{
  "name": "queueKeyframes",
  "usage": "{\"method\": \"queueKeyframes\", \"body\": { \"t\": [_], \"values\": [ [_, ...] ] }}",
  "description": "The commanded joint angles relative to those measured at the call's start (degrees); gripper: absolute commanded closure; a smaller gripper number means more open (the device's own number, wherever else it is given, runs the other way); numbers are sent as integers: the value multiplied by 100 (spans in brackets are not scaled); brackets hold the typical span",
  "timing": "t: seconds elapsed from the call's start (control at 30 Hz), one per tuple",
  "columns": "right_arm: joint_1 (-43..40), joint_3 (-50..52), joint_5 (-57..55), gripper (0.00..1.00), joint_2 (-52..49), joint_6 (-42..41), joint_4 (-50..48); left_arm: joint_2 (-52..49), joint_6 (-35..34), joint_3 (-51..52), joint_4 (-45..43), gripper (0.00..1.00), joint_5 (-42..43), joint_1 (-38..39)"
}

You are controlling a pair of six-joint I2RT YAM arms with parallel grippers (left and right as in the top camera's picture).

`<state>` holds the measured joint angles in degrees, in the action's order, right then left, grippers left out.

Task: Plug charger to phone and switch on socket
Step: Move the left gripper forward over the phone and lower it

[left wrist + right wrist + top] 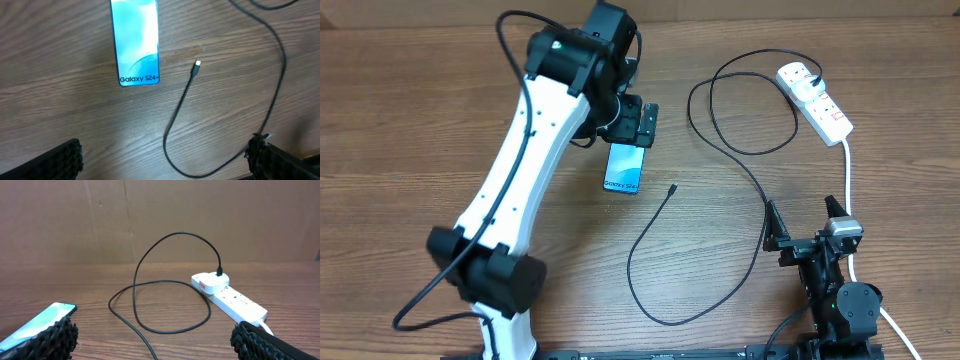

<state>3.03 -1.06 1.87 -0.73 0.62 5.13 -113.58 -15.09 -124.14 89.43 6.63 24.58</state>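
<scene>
The phone (624,168) lies flat at mid table with its blue screen up; it also shows in the left wrist view (135,42) and the right wrist view (40,322). The charger cable (650,240) is loose, and its connector tip (672,188) lies just right of the phone, apart from it (197,64). Its other end sits in a white plug (798,72) on the socket strip (825,112), also in the right wrist view (235,302). My left gripper (642,125) is open and empty above the phone's far end (165,150). My right gripper (805,225) is open and empty at the front right (155,335).
The strip's thick white cord (848,180) runs down the right side past my right arm. The black cable makes a wide loop (740,110) left of the strip and another near the front edge (670,318). A brown board wall (160,220) stands behind the table.
</scene>
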Motion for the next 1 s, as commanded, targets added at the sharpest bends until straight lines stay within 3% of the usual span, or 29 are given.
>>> {"method": "queueKeyframes", "body": {
  "t": [0.0,0.23,0.37,0.53,0.97],
  "values": [
    [-15,57,-72,0,48,-17,-31,-334,-166,-127,22,0,87,20],
    [-15,57,-72,0,48,-17,-31,-1045,-216,-127,-4,0,-173,22],
    [-15,57,-72,0,48,-20,-31,-1445,-658,-127,-48,1,-660,22],
    [-15,57,-72,0,48,-17,-31,-1818,-682,-127,-496,0,-699,22],
    [-15,57,-74,0,48,-17,-33,-2020,-658,-44,-1445,0,-721,22]
  ]
}}
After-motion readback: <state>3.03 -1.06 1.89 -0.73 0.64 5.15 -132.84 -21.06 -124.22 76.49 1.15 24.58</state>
